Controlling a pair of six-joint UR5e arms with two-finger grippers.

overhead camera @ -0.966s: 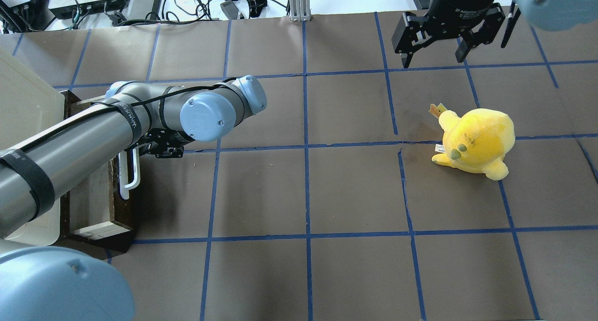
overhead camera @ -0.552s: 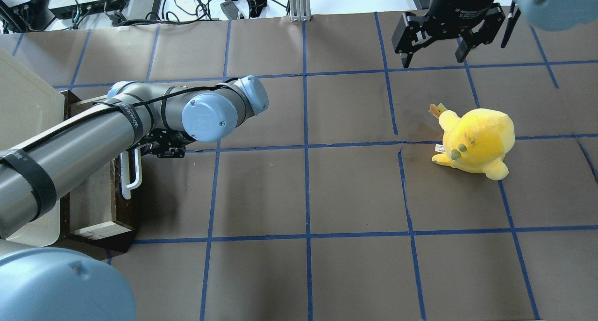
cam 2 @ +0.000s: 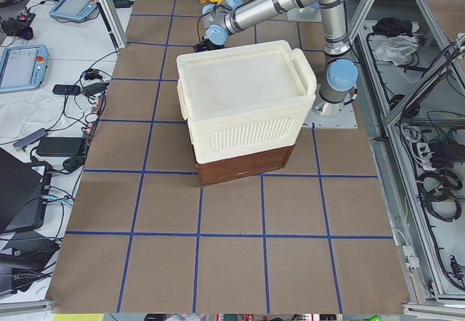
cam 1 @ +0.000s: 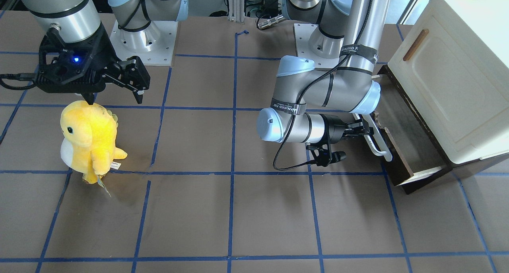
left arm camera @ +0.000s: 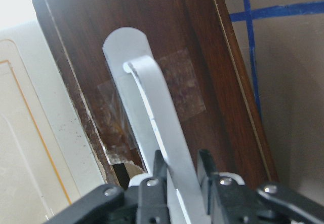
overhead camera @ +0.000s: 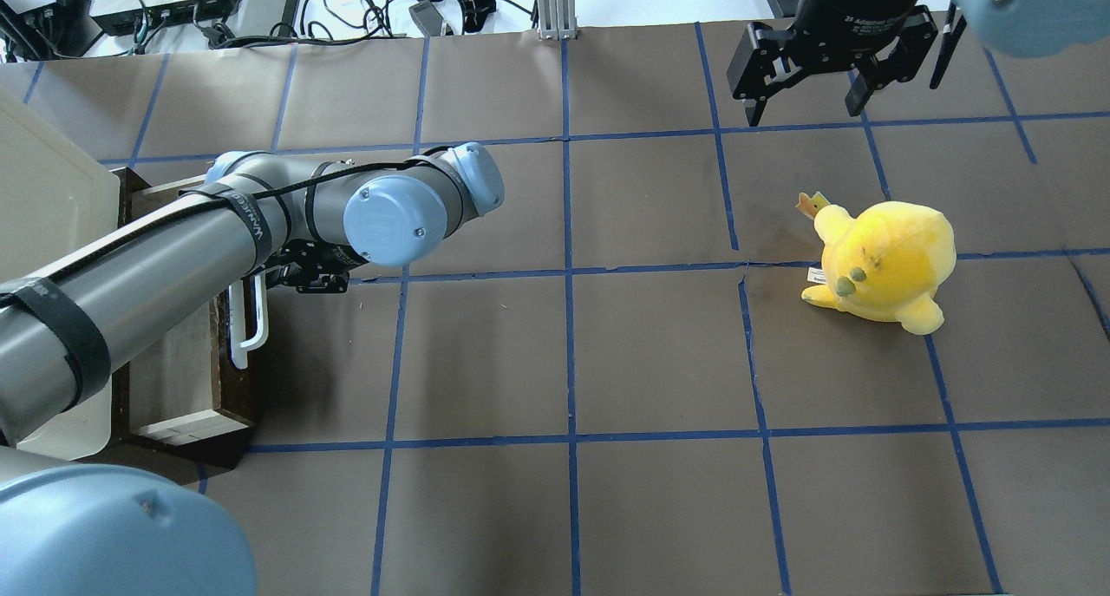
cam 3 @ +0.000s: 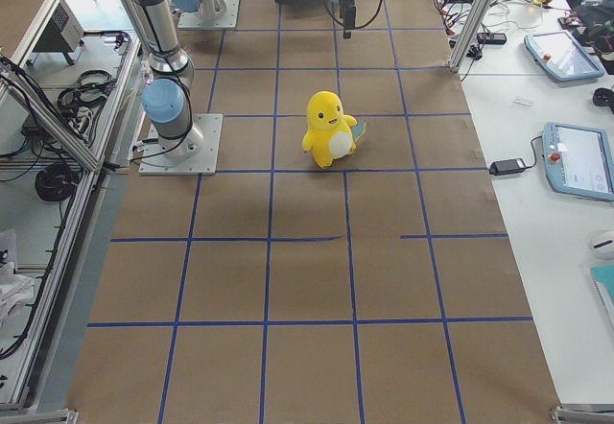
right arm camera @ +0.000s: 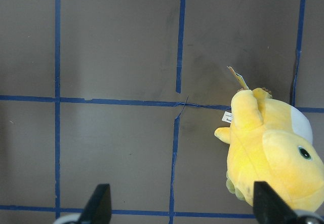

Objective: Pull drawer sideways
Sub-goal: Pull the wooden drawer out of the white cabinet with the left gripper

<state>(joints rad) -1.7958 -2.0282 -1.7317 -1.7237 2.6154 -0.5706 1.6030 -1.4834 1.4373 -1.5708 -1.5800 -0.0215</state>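
Drawer point(cam 1: 403, 142) is found partly drawn out from beneath a cream cabinet point(cam 1: 449, 74) at the robot's left end of the tabletop point(cam 1: 238, 209), with its greyish inside exposed and its dark brown front turned toward the middle of the tabletop. A long white bar handle point(left arm camera: 152, 107) is fixed along that front. The left gripper point(left arm camera: 181, 168) is seen clenched on this handle: in the left wrist view one black finger is pressed to each side of the white bar, near one of its ends. The left arm is laid low and roughly level across the tabletop, with the wrist pointed at the drawer front. A small brown wooden handle point(cam 1: 415, 45) is noted on the cabinet's door panel, above the drawer. The right gripper point(overhead camera: 803, 113) is held above the tabletop on the robot's right, with its fingers spread wide and nothing between them. A yellow plush toy point(overhead camera: 884, 262) is stood upright on the tabletop near that gripper and is not touched by it. Blue tape lines are laid over the brown tabletop in a grid.
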